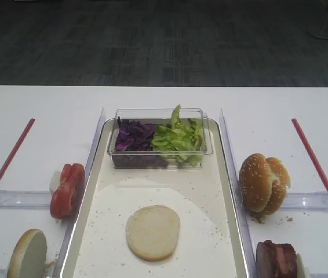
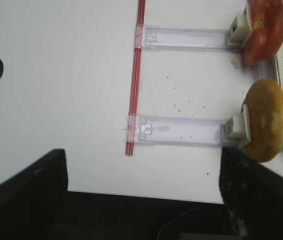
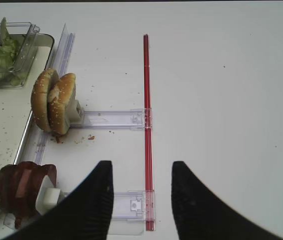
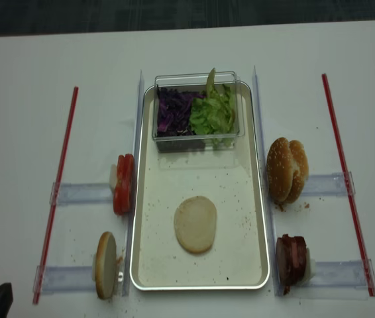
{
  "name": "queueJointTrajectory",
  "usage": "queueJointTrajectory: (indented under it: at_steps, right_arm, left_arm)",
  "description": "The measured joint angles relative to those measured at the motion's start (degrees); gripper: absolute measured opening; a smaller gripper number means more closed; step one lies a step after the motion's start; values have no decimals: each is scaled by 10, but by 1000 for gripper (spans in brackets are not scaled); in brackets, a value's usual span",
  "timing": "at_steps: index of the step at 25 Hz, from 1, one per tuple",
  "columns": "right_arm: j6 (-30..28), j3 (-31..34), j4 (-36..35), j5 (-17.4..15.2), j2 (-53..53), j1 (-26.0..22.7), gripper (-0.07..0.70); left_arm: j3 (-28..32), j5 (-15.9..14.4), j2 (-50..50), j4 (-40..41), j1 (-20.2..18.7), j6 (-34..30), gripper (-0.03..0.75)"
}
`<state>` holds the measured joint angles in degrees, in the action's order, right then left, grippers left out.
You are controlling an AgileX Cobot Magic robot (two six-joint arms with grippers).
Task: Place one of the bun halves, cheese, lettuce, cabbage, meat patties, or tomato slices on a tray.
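A plain bun half (image 1: 152, 231) lies flat on the tray (image 1: 228, 191). Tomato slices (image 2: 264, 27) stand on edge ahead-right of my wide-open left claw (image 2: 141, 200), nearer than my open right claw (image 3: 141, 195).

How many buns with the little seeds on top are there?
2. The sesame buns stand on edge side by side, pressed together, on the table just right of the tray, above the meat patties. No others show.
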<state>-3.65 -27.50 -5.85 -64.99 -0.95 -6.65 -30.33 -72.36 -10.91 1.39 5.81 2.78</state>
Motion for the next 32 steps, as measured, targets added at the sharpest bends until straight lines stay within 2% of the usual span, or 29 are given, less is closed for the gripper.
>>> queueJointTrajectory:
  at_steps: [13,32]
  right_arm:
    - [0,0,0,0,0,0,319]
    - [-1,0,0,0,0,0,319]
  left_arm:
    - [0,-2,116,4,0,0,566]
    - [0,-2,119,4,0,-3,565]
